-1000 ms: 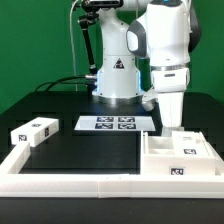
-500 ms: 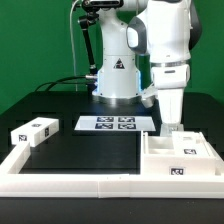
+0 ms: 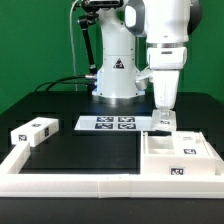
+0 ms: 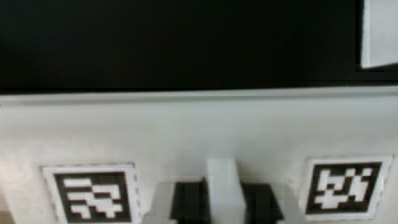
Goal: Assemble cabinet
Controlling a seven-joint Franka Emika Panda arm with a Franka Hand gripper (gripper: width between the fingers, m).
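Observation:
The cabinet body (image 3: 192,160), a white boxy part with tags, sits on the table at the exterior view's right. My gripper (image 3: 162,120) hangs behind its far side with a small white tagged piece at its fingertips. In the wrist view a wide white cabinet panel (image 4: 196,125) with two tags fills the lower half. A thin white ridge of it stands between my dark fingers (image 4: 178,203). The gripper (image 4: 221,202) looks shut on that ridge. A smaller white tagged block (image 3: 32,130) lies at the exterior view's left.
The marker board (image 3: 115,123) lies flat in front of the robot base (image 3: 115,75). Long white border rails (image 3: 70,182) run along the front and the left of the black table.
My hand has risen and shifted a little toward the exterior view's left. The tagged piece at its fingertips now shows. The cabinet body and the left block have not moved.

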